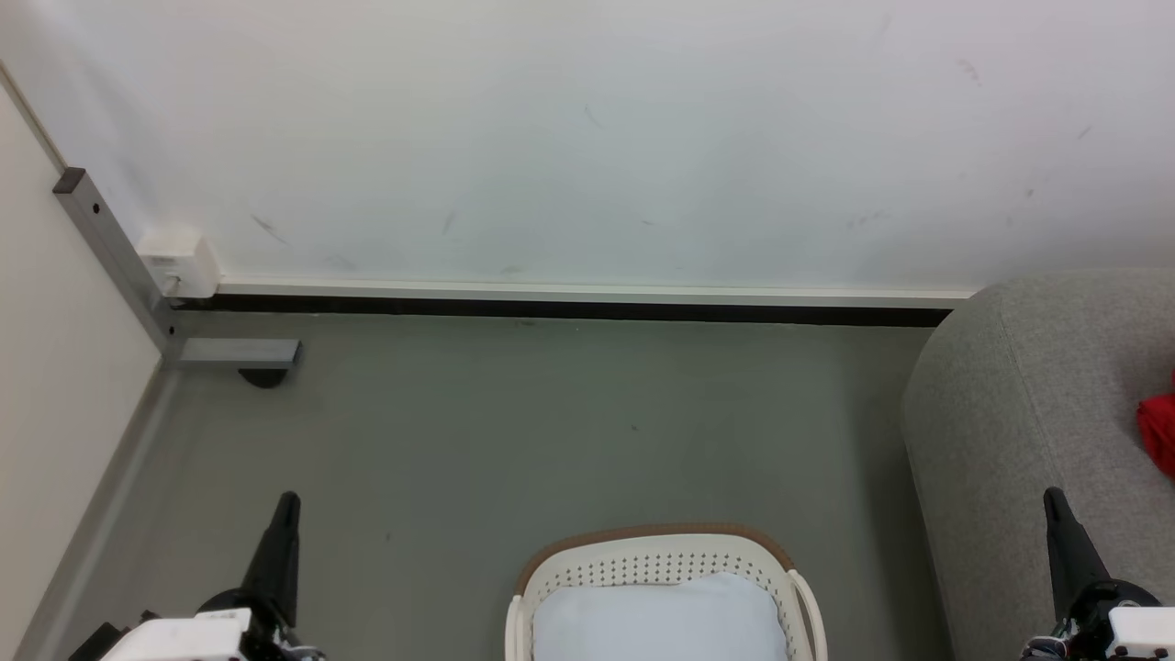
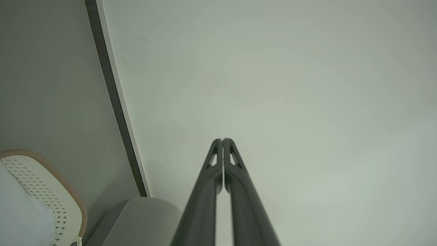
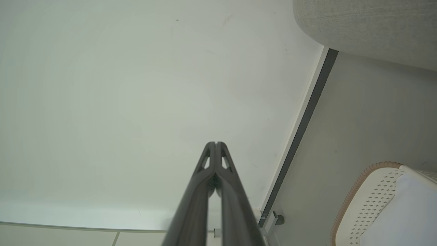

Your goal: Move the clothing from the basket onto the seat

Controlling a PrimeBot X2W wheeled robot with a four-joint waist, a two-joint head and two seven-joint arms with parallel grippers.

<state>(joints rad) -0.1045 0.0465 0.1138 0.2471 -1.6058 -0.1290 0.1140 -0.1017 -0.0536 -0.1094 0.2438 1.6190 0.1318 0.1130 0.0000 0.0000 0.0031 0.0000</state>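
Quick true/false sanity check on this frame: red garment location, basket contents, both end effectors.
1. The red clothing lies on the seat. True.
2. The basket holds a pale cloth. True.
3. The left end effector grips the pale cloth. False: it is shut, empty, apart from the basket.
4. The right end effector is open. False: it is shut, holding nothing.
5. The basket stands on the seat. False: it stands on the floor beside it.

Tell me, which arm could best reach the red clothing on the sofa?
Probably the right. The right gripper, shut, sits by the grey sofa near the red clothing; the left gripper is beyond the basket.
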